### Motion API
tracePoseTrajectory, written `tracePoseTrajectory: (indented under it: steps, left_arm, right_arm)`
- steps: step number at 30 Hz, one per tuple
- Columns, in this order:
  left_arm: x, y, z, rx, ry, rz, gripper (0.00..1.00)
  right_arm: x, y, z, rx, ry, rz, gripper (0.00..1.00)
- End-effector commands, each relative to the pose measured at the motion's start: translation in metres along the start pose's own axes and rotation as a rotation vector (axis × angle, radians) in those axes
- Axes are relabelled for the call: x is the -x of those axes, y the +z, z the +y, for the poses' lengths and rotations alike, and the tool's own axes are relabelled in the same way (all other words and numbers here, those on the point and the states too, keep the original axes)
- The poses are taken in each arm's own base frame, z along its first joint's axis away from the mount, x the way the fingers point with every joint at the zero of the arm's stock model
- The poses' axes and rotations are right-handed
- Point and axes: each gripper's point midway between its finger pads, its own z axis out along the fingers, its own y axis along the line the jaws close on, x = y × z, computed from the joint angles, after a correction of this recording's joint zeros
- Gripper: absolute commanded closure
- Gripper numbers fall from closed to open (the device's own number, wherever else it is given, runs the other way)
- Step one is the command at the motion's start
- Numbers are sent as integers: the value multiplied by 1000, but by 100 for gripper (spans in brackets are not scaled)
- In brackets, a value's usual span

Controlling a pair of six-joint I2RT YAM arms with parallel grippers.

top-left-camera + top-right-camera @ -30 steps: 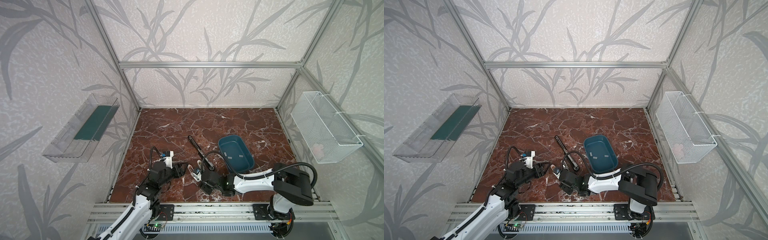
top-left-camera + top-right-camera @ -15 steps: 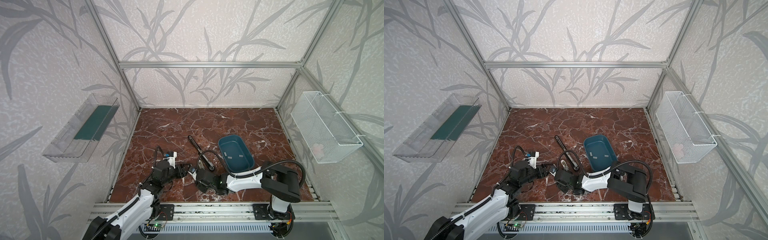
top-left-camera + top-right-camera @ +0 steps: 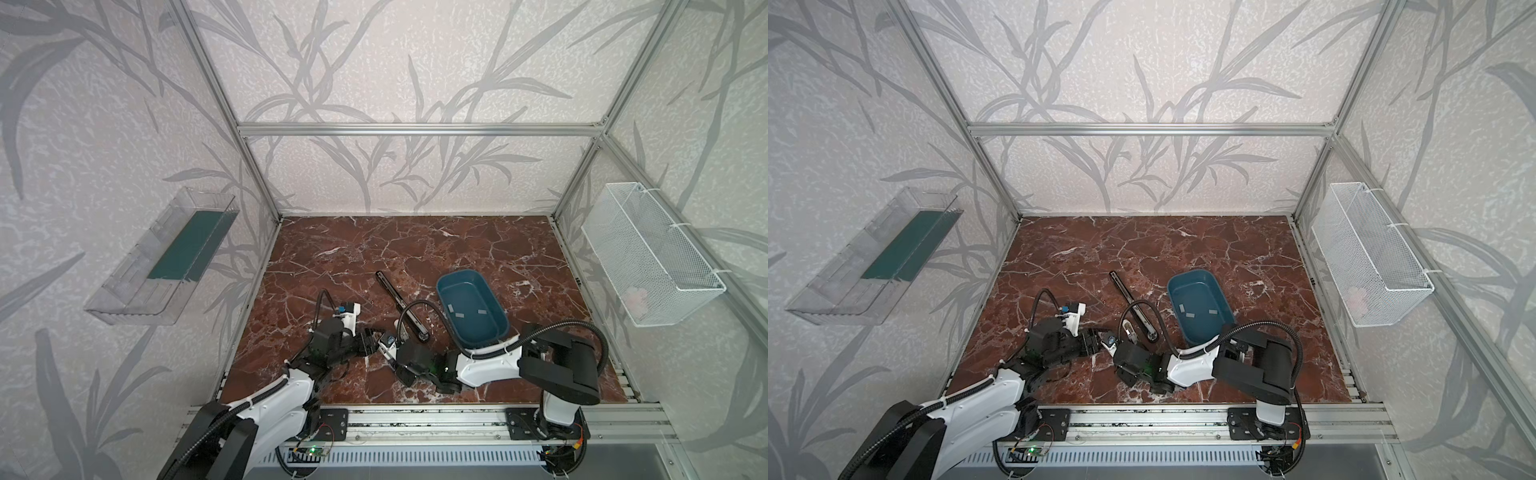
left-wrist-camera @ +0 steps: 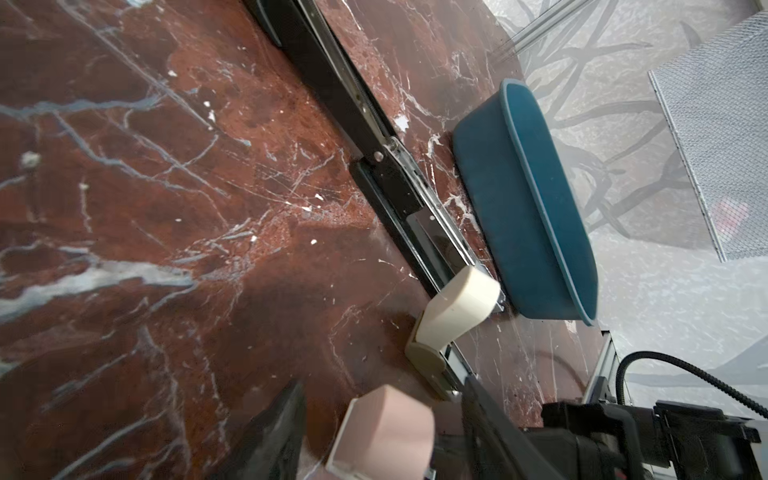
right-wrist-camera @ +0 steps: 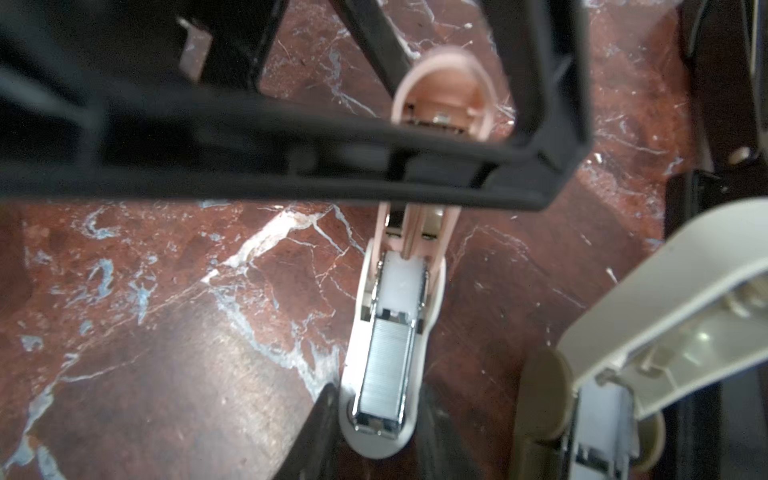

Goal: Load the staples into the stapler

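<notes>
Gripping pink stapler (image 5: 401,286): right tool (image 5: 380,428); left tool (image 4: 382,390) released, straddling raised lid (image 4: 386,432); staples (image 5: 386,365) seated inside.

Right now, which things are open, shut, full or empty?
pink stapler, lid up, staples loaded
beige stapler, lid up
black stapler, folded out flat
blue bin, holds spare staples
left pincer, around the pink lid, grip unclear
right pincer, astride pink stapler's nose, grip unclear

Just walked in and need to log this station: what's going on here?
Both arms work on a small pink stapler. The left tool brackets its raised lid, not visibly clamping; the right tool's fingers flank its base. A staple strip already lies in the open channel; more strips lie in the blue tub.
</notes>
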Motion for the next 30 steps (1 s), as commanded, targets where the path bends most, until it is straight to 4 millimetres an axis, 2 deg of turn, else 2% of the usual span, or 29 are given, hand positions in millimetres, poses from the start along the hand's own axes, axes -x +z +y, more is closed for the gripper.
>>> tracePoseTrajectory:
  steps: [1, 8, 14, 19, 26, 30]
  left_arm:
    - [5, 0, -22, -97, 48, -16, 40]
    - [-15, 5, -31, -123, 89, 25, 46]
    - [-29, 2, -22, -102, 113, 19, 54]
    - [-40, 1, -17, -68, 158, 26, 56]
    - [-48, 7, -5, 29, 242, 36, 61]
    - [-54, 11, -14, 2, 287, 57, 65]
  right_arm:
    - [-24, 7, -4, -21, 3, 48, 72]
    - [-23, 8, -9, -15, 51, 40, 73]
    - [-24, 9, -13, -10, 78, 33, 73]
    - [-24, 9, -12, 1, 89, 30, 73]
    - [-17, 1, -12, 7, 103, -2, 68]
    - [-17, 4, -10, 12, 102, 1, 68]
